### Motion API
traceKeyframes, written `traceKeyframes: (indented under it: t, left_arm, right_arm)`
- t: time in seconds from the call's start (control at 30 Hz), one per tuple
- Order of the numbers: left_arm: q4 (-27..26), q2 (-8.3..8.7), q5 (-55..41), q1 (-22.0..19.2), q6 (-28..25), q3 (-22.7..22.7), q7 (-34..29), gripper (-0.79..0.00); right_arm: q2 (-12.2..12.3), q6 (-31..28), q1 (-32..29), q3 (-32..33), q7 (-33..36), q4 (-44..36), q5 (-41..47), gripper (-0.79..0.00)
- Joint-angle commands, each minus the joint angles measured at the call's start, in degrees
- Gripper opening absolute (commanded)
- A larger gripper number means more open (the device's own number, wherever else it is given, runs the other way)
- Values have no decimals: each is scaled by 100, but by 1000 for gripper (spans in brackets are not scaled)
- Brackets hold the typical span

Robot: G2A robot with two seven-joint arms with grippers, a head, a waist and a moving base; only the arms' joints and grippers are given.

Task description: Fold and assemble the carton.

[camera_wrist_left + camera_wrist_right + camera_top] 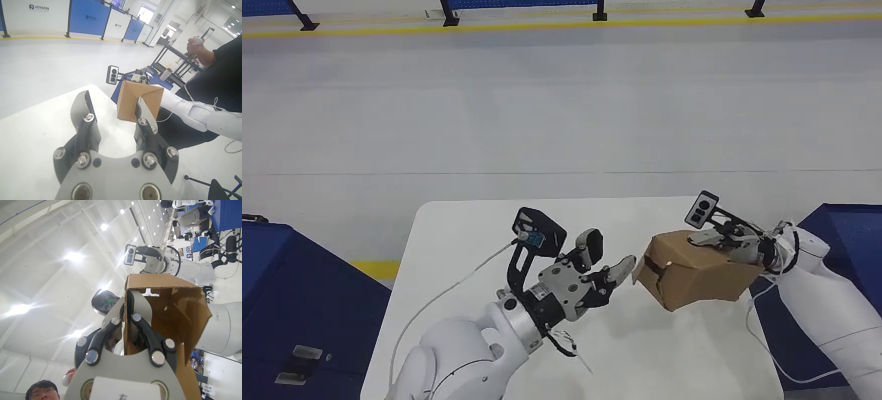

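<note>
Carton [697,270] is hanging tilted, its wall pinched, with one end looking folded shut and the other standing open, flaps loose. Bench [462,240] is lying beneath the carton, its edge running under the box; the carton seems to be lifted clear of it, though contact is hard to judge.

Right end effector [127,306] is gripping the carton at its open end, clamped on a single wall with one finger inside and one outside. Left end effector [610,255] is sitting just beside the carton's closed end, jaws spread wide and holding nothing; whether a fingertip [140,106] is touching the cardboard cannot be told.

Risks, as a judgement: the hold is taking only one thin wall, so any push from the left side is likely to be pivoting the carton in the clamp, creasing that wall or slipping it free. With the carton sitting over the bench's edge, a slip may be sending it to the floor. The loose flaps may also be springing back before they are tucked.
</note>
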Motion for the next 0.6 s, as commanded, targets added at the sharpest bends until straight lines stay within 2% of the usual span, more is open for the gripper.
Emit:
traceKeyframes:
  t: [0.0,0.23,0.33,0.57]
  left_arm:
    - [0,2,82,8,92,73,-12,-409]
    - [0,1,215,-1,163,373,18,-406]
    - [0,0,265,1,212,494,10,-376]
    - [0,-8,361,38,398,703,124,-397]
  right_arm:
    - [5,-6,-11,8,6,-17,6,-785]
    - [13,-5,-34,18,6,-56,44,-785]
    - [10,2,-19,-3,-2,-50,61,-785]
    - [0,-5,22,-110,5,-83,45,-785]
